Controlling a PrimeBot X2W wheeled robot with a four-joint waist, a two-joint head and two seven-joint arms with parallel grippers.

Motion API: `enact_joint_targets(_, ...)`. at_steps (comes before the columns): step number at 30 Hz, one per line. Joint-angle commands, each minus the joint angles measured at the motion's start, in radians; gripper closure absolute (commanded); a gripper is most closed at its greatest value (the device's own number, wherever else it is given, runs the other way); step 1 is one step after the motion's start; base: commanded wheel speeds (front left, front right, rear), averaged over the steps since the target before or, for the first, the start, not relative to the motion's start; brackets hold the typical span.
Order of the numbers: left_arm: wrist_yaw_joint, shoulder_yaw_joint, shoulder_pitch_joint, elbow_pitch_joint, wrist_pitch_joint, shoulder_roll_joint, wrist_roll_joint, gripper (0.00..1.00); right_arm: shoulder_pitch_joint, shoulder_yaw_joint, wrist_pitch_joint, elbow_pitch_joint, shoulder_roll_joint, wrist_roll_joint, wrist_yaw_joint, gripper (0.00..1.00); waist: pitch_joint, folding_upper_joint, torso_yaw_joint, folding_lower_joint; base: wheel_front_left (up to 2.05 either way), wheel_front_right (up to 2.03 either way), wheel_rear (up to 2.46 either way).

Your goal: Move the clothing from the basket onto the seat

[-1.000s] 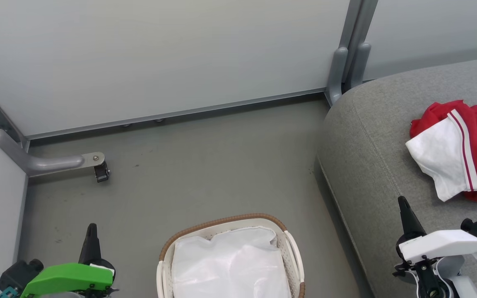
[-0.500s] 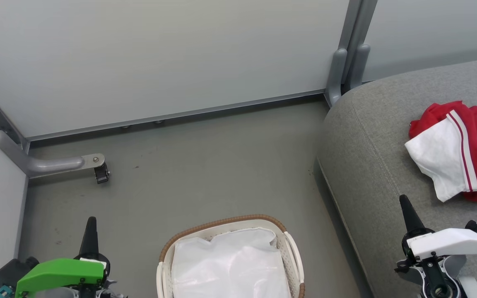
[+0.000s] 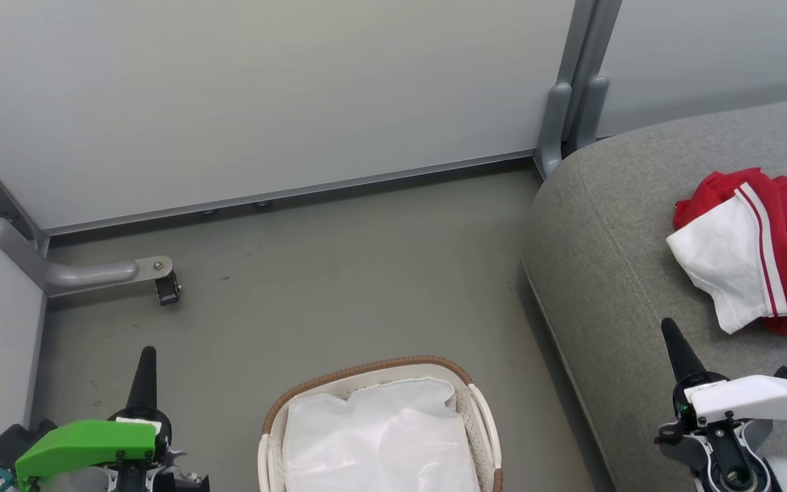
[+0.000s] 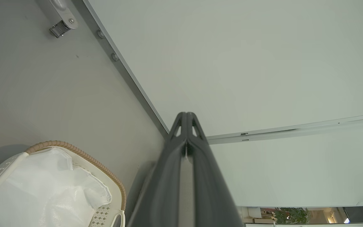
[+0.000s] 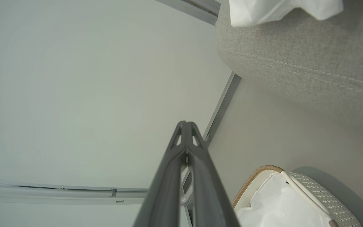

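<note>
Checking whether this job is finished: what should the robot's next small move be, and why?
Probably just park both arms. The clothing already lies on the seat. The basket holds a white liner sheet with no red fabric that I can see. The left gripper and right gripper are shut on nothing.

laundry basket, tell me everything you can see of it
The laundry basket is oval, cream-white perforated plastic with a brown woven rim and a cream side handle. It stands upright on the grey floor, left of the sofa cushion and apart from it, cut off by the head view's bottom edge. A crumpled thin white liner sheet lies inside it.
</note>
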Motion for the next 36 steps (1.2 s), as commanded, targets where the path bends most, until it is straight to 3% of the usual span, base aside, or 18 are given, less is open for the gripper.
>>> enact_joint_targets(1,-0.006,0.005,-0.025,-0.01,0.006,0.007,-0.024,1.0,-0.005,-0.006,0.006,-0.011,-0.003,0.025,0.0,1.0,-0.001,0.0,0.0,0.0,0.0,0.0,0.0)
enact_joint_targets(36,-0.027,0.031,-0.05,-0.033,0.075,0.008,-0.276,1.0,-0.003,-0.036,0.074,-0.035,0.001,0.285,0.0,1.0,-0.013,0.0,-0.004,0.0,0.0,0.0,0.0)
